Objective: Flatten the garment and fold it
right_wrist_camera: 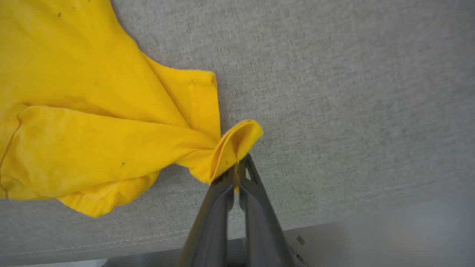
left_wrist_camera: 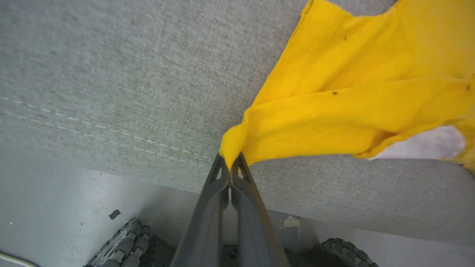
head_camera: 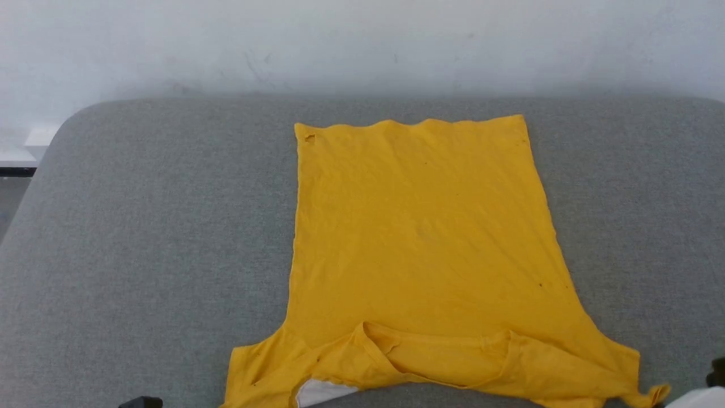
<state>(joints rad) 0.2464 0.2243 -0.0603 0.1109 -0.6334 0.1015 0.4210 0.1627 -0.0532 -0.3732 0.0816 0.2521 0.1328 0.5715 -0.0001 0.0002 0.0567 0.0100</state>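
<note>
Left claw (left_wrist_camera: 231, 168) and right claw (right_wrist_camera: 236, 172) each pinch a near corner of the garment (head_camera: 419, 226), whose length runs away from them.

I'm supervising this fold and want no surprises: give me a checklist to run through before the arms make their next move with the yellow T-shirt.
1. Left gripper shut on a sleeve corner of the T-shirt: ok.
2. Right gripper shut on the opposite sleeve corner: ok.
3. Shirt body flat on the grey padded surface: ok, faint creases.
4. Near edge flat: not ok, fabric rolled over, white patch showing.
5. Far hem straight: ok, slightly wavy.
6. Grip firm enough to pull: cannot tell.
</note>
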